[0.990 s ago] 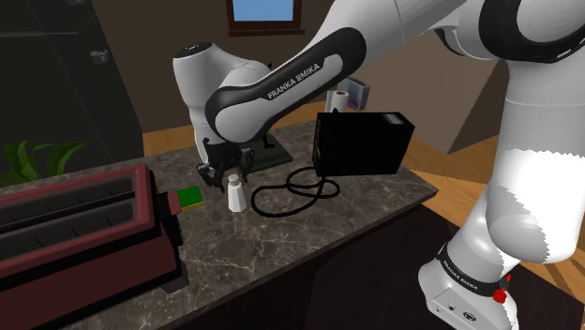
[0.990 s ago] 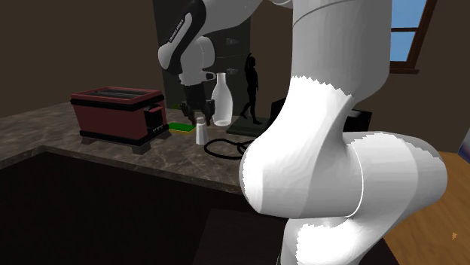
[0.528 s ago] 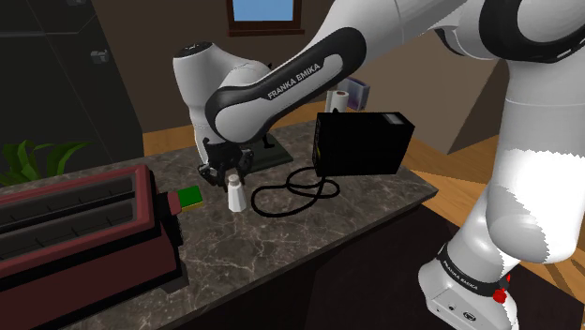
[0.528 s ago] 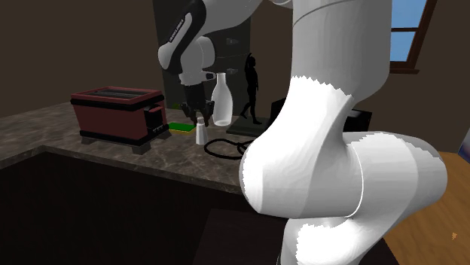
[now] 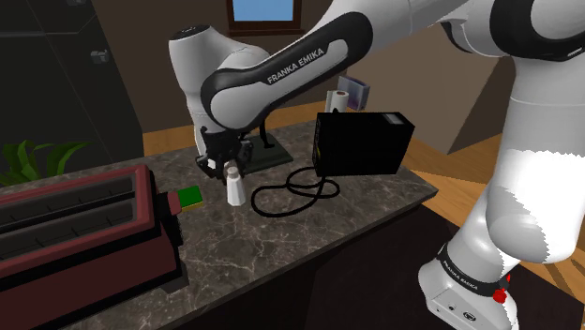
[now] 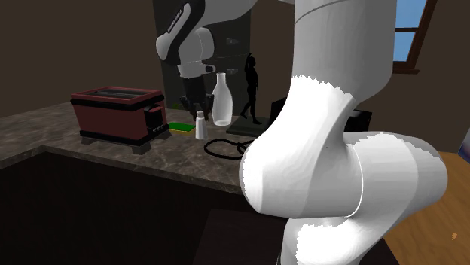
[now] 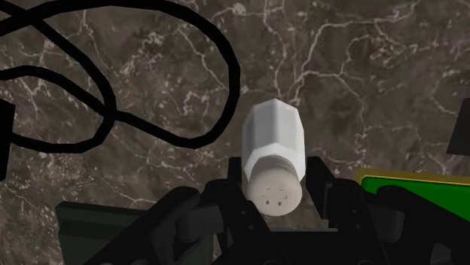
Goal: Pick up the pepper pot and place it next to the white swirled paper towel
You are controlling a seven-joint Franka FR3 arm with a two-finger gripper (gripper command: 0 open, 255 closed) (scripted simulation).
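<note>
The white arm (image 5: pixel 281 80) is displaying the lettering "FRANKA EMIKA" along its dark link.

The tool (image 7: pixel 275 192) is clenching on the perforated cap of the white pepper pot (image 7: pixel 273 143), with one of its fingers (image 7: pixel 324 192) pressing on each side of the cap. The pepper pot is hanging upright directly beneath the tool. Whether its base is clearing the surface cannot be told.

The tabletop (image 5: pixel 375 202) is showing dark stone with pale veining.
- A black cable (image 5: pixel 291 192) is looping just beside the tool, on the side toward a black box (image 5: pixel 361 142).
- A green sponge (image 5: pixel 190 197) is lying just beside the tool on the opposite side, touching a dark red toaster (image 5: pixel 75 216).
- A white bottle (image 6: pixel 220 102) and a dark figurine (image 6: pixel 251 83) are standing near the tool, behind it in the second exterior view.
- The white paper towel roll (image 5: pixel 336 100) is standing well apart from the tool, beyond the black box.

The room is showing brown walls, a window (image 5: pixel 264 9) and a wooden floor (image 5: pixel 469 197).

Against the earlier frame, the tool and the pepper pot are sitting slightly higher.
</note>
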